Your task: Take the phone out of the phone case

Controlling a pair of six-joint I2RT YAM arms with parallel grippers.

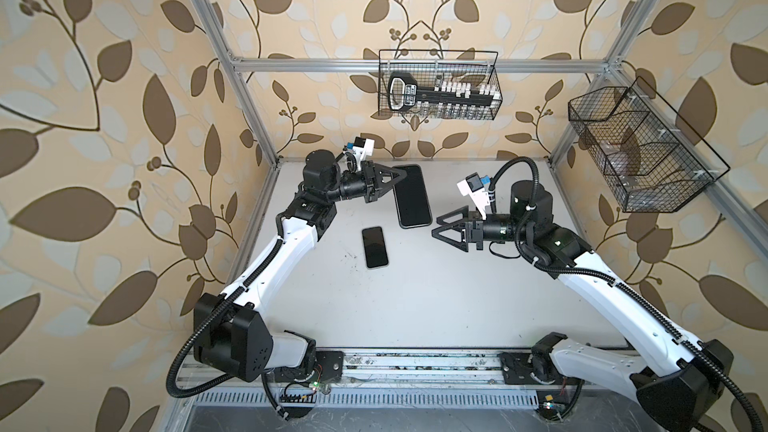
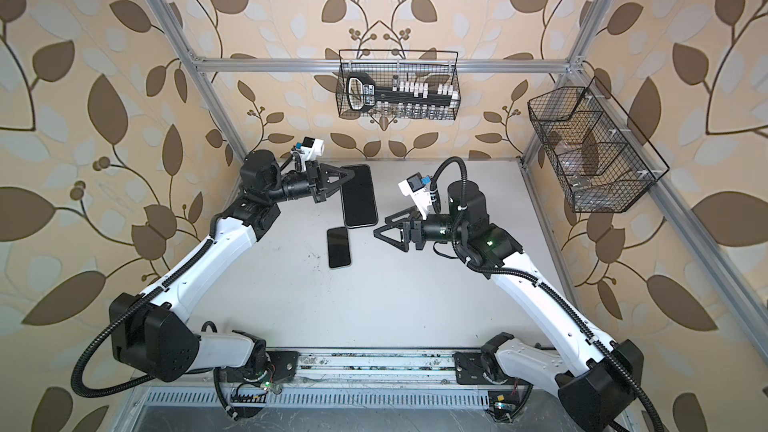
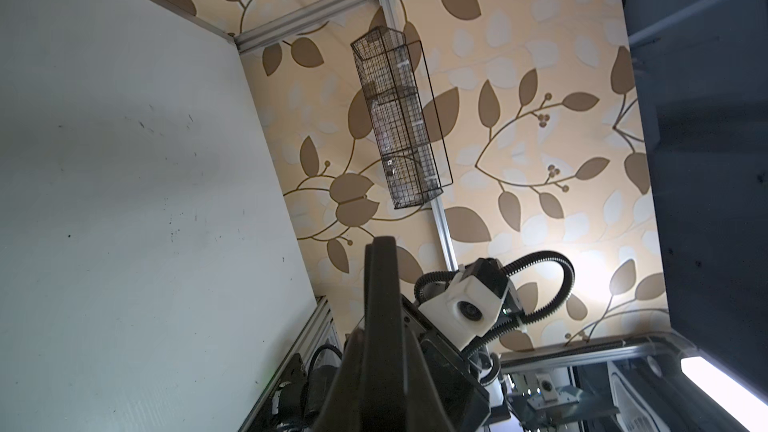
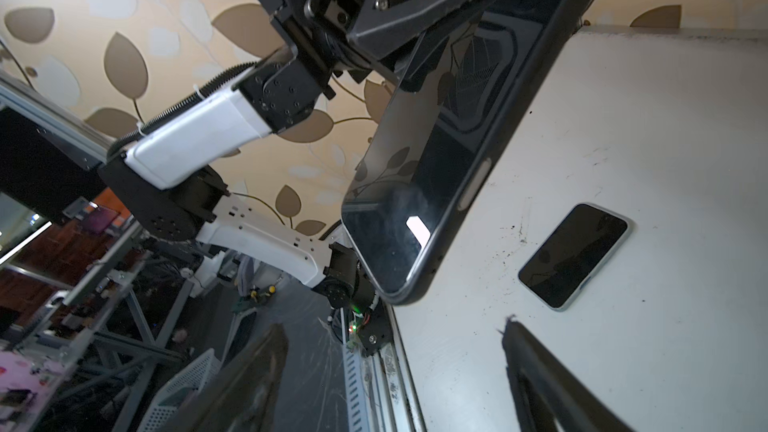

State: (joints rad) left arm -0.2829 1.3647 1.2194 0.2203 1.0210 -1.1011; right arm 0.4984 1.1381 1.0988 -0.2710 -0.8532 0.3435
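The phone [image 1: 374, 247] [image 2: 338, 247] [image 4: 573, 255], dark-screened with a pale rim, lies flat and bare on the white table [image 1: 415, 297]. Behind it the black phone case [image 1: 412, 197] [image 2: 360, 197] [image 4: 436, 160] hangs raised above the table. My left gripper [image 1: 400, 176] [image 2: 348, 175] [image 3: 382, 334] is shut on the case's far left edge. In the left wrist view the case [image 3: 380, 268] shows edge-on between the fingers. My right gripper [image 1: 435, 229] [image 2: 376, 231] [image 4: 393, 323] stands open and holds nothing. It is in the air, to the right of the phone and beside the case's near corner.
A wire basket [image 1: 438, 85] holding a black tool hangs on the back wall. Another wire basket [image 1: 640, 151] hangs on the right wall. Aluminium frame posts stand at the table's corners. The arms' base rail [image 1: 415, 363] runs along the front edge.
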